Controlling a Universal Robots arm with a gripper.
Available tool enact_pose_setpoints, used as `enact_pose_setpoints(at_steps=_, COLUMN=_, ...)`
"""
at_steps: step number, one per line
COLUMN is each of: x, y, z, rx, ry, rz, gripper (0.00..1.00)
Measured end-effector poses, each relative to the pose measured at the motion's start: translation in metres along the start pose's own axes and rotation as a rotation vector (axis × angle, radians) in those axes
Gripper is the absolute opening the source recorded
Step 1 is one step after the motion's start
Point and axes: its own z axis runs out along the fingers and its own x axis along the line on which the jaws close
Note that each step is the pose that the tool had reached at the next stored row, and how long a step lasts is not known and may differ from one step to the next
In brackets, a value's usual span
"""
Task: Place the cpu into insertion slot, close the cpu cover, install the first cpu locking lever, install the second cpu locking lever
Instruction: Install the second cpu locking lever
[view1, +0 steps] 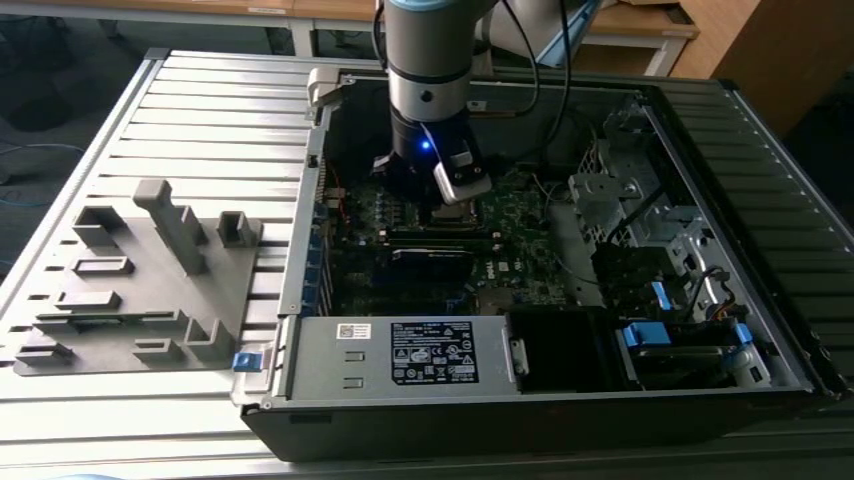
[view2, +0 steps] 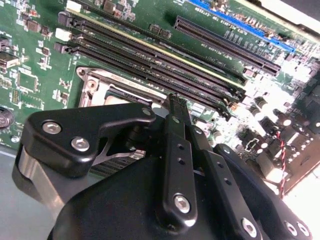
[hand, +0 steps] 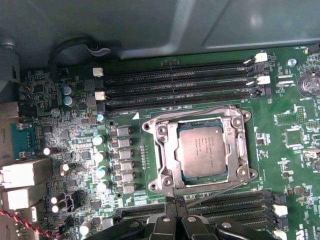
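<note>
The cpu (hand: 201, 150), a flat silver-grey square, lies in the insertion slot (hand: 160, 131) on the green motherboard. The cpu cover (hand: 234, 150), a silver frame, lies flat around the chip. One wire locking lever (hand: 200, 111) runs along the side by the memory slots. The other lever (hand: 220, 186) runs slanted along the opposite side. My gripper (hand: 172, 202) is shut, its black fingertips at the end of that slanted lever. In the second wrist view the gripper (view2: 175, 102) points down at the slot's rim (view2: 95, 82). In the exterior view the gripper (view1: 454, 208) hangs inside the open computer case.
Long black memory slots (hand: 175, 85) flank the socket on two sides. A row of capacitors (hand: 100, 155) stands beside it. A labelled power supply (view1: 400, 355) fills the case's near end, drive bays (view1: 641, 230) are at the exterior view's right, and a grey fixture block (view1: 134, 290) sits outside at its left.
</note>
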Motion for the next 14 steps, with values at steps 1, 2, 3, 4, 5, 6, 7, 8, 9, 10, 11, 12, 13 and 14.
enact_pose_setpoints(at_steps=1, x=-0.0001, y=-0.0005, z=0.0, rx=0.0, ry=0.0, rz=0.0, gripper=0.11)
enact_pose_setpoints(at_steps=2, x=-0.0001, y=-0.0009, z=0.0, rx=0.0, ry=0.0, rz=0.0, gripper=0.11)
enact_pose_setpoints(at_steps=3, x=-0.0002, y=-0.0014, z=0.0, rx=0.0, ry=0.0, rz=0.0, gripper=0.11)
enact_pose_setpoints(at_steps=4, x=-0.0003, y=-0.0018, z=-0.0001, rx=0.0, ry=0.0, rz=0.0, gripper=0.11)
enact_pose_setpoints(at_steps=5, x=-0.0003, y=-0.0024, z=-0.0001, rx=-0.0003, ry=0.0, rz=0.0, gripper=0.11)
enact_pose_setpoints(at_steps=6, x=-0.0004, y=-0.0029, z=-0.0001, rx=-0.0009, ry=0.0001, rz=0.0, gripper=0.11)
enact_pose_setpoints(at_steps=7, x=-0.0005, y=-0.0034, z=0.0, rx=-0.0017, ry=0.0002, rz=0.0, gripper=0.11)
enact_pose_setpoints(at_steps=8, x=-0.0005, y=-0.004, z=-0.0001, rx=-0.0025, ry=0.0003, rz=0.0, gripper=0.11)
enact_pose_setpoints(at_steps=9, x=-0.0006, y=-0.0045, z=-0.0001, rx=-0.0032, ry=0.0003, rz=0.0, gripper=0.11)
enact_pose_setpoints(at_steps=10, x=-0.0006, y=-0.0049, z=-0.0001, rx=-0.0037, ry=0.0003, rz=0.0, gripper=0.11)
enact_pose_setpoints(at_steps=11, x=-0.0006, y=-0.0052, z=-0.0001, rx=-0.0041, ry=0.0004, rz=0.0, gripper=0.11)
enact_pose_setpoints(at_steps=12, x=-0.0007, y=-0.0054, z=-0.0001, rx=-0.0043, ry=0.0004, rz=0.0, gripper=0.11)
enact_pose_setpoints(at_steps=13, x=-0.0007, y=-0.0056, z=-0.0001, rx=-0.0046, ry=0.0005, rz=0.0, gripper=0.11)
enact_pose_setpoints(at_steps=14, x=-0.0008, y=-0.0059, z=-0.0001, rx=-0.0048, ry=0.0005, rz=0.0, gripper=0.11)
